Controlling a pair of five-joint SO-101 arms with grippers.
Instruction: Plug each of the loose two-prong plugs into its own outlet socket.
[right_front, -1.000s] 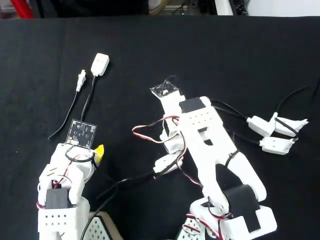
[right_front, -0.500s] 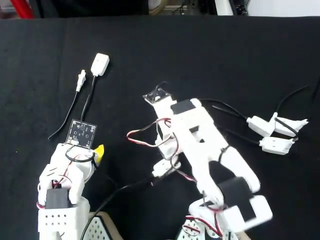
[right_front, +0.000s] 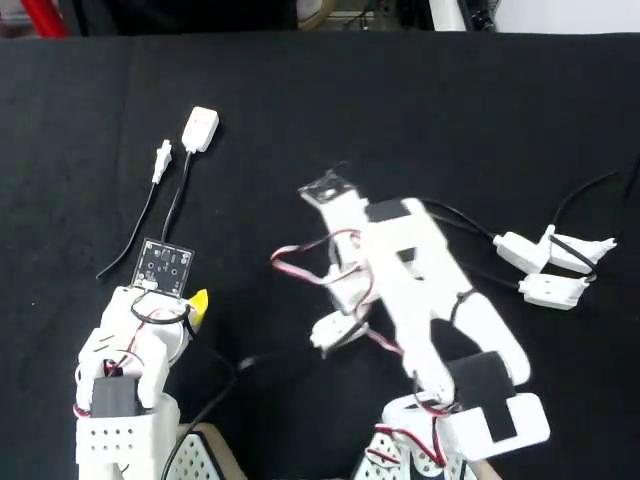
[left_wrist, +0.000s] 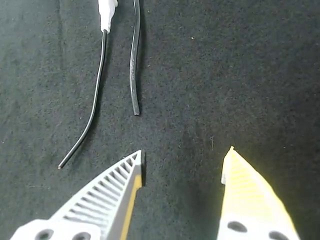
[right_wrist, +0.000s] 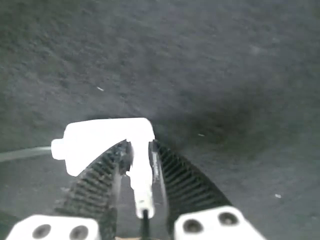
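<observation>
Plug (right_wrist: 100, 140), white, is pinched between the dark fingers of the right end effector (right_wrist: 140, 146), its body lying lengthwise between the fingers and its cable running back between them; in the high view the cluster of white connectors (right_front: 553, 290) lies to the right of that arm, well apart, so any socket there is probably the right arm's to reach; the left end effector (left_wrist: 185, 151) is spread and holds nothing above the worktop (right_front: 450, 110); a small plug (right_front: 161, 158) and a white socket block (right_front: 200, 128) lie ahead of it, their leads running back toward it.
</observation>
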